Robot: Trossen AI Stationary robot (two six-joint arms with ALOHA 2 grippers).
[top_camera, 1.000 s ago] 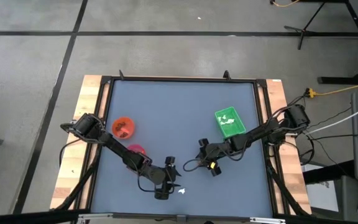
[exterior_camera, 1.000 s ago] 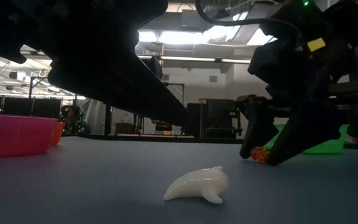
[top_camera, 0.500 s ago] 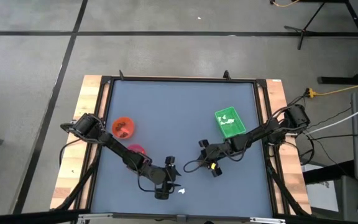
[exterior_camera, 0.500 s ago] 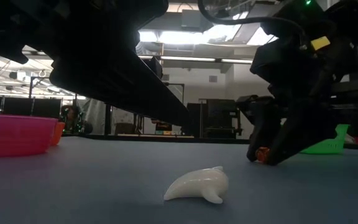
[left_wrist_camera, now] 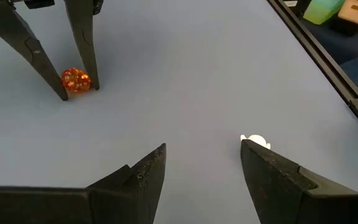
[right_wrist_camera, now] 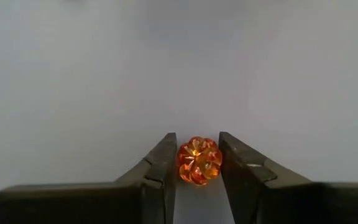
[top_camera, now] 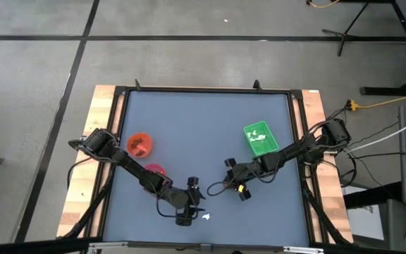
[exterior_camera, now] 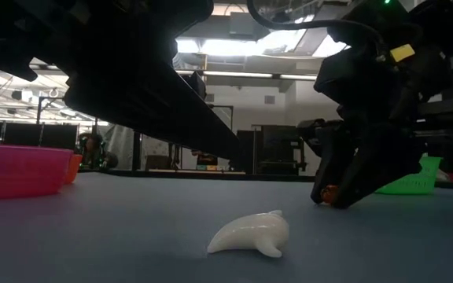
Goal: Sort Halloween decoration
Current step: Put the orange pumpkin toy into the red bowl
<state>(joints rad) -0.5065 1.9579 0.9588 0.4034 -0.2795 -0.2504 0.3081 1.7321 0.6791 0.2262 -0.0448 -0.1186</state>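
A tiny orange pumpkin piece [right_wrist_camera: 199, 160] sits on the blue table between the fingers of my right gripper [right_wrist_camera: 197, 137], which is shut on it right of centre, near the front [top_camera: 239, 190]. A white irregular piece [exterior_camera: 250, 234] lies on its side on the table near the front edge. My left gripper [left_wrist_camera: 202, 149] stands open just beside it, one finger partly hiding the white piece [left_wrist_camera: 255, 140]. Nothing is between its fingers. My right gripper pinches the pumpkin piece between its two fingertips, one on each opposite side [right_wrist_camera: 180, 163]. The fingers slant down at it from the table's right side [exterior_camera: 344, 189]. The pumpkin's underside rests on the table.
A green square tray [top_camera: 260, 138] with white pieces stands at the right. An orange bowl [top_camera: 140, 144] and a pink bowl [top_camera: 154, 170] stand at the left, beside my left arm. The table's raised frame [top_camera: 298, 141] runs around the blue surface.
My right gripper has shut on the orange pumpkin piece, its fingers closing in from a wide gap until they meet it. The piece has stayed on the table.
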